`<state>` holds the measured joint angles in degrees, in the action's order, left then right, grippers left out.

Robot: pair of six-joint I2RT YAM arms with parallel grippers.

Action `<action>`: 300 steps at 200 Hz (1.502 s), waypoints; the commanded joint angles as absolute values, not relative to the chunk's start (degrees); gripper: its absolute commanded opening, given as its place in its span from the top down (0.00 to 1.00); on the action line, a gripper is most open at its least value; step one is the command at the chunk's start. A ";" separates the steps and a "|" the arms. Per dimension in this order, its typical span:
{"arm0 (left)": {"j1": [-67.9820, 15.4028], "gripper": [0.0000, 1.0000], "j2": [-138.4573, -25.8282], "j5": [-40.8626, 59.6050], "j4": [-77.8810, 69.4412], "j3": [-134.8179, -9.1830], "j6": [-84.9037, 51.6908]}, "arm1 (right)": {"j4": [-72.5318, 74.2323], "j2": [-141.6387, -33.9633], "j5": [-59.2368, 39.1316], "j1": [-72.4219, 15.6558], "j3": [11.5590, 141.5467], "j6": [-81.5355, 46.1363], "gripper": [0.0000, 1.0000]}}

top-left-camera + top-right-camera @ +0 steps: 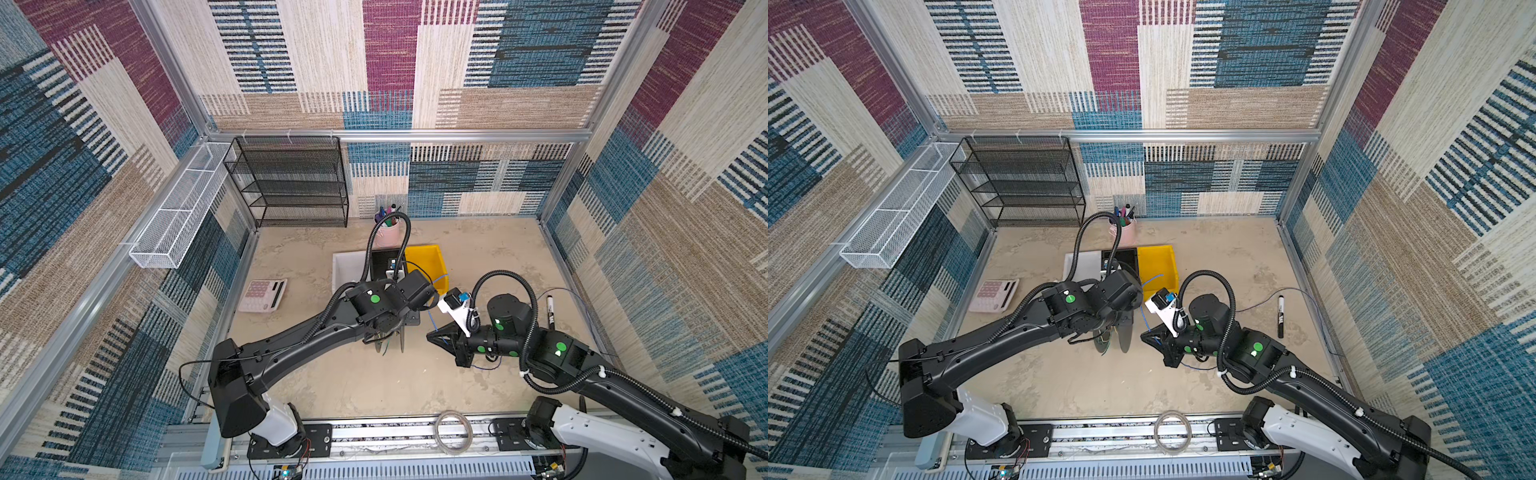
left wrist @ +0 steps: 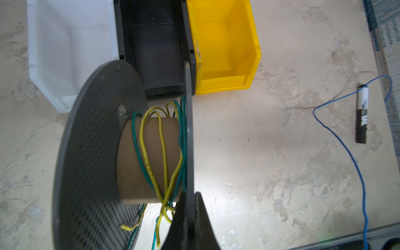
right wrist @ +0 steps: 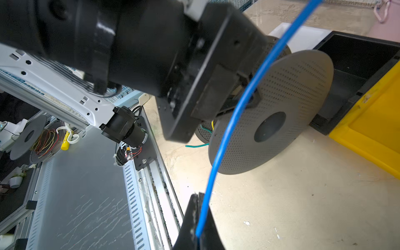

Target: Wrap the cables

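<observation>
Blue cable (image 3: 221, 142) pinched in right gripper (image 3: 199, 198) | left gripper (image 2: 190, 195), likely pointing down, clamps spool (image 2: 97, 151)

Both top views look down steeply from high above the front rail (image 1: 374, 434) toward the back wall (image 1: 457, 187). They stand far enough to take in the whole table (image 1: 353, 382), and they are almost the same picture, shifted a little sideways. The left wrist camera sits close behind the left gripper (image 2: 190, 199) and looks along it, past the spool (image 2: 91, 151), to the yellow bin (image 2: 253, 43). The right wrist camera sits close behind the right gripper (image 3: 198, 195), tilted, with the blue cable (image 3: 226, 138) very near the lens. Both wrist views share spool, yellow bin and table.
</observation>
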<state>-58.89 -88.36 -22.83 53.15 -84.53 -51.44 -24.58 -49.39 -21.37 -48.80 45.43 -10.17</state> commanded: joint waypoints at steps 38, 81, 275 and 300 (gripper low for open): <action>-58.91 1.00 -91.09 -25.53 52.42 -84.50 -52.56 | -22.57 -48.50 -22.59 -48.87 44.70 -10.82 1.00; -58.59 1.00 -92.26 -23.10 50.80 -83.78 -52.95 | -22.37 -48.49 -23.03 -48.83 44.28 -10.84 1.00; -47.55 0.61 -73.56 -3.36 59.68 -79.76 -40.92 | -4.86 -66.18 -39.55 -48.93 38.84 -18.27 1.00; -47.55 0.59 -73.15 -3.10 59.68 -77.91 -39.84 | -5.36 -67.09 -38.43 -48.95 39.76 -18.60 1.00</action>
<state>-47.55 -73.54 -3.95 57.84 -79.24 -43.07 -7.86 -66.35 -38.59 -48.88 38.61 -17.43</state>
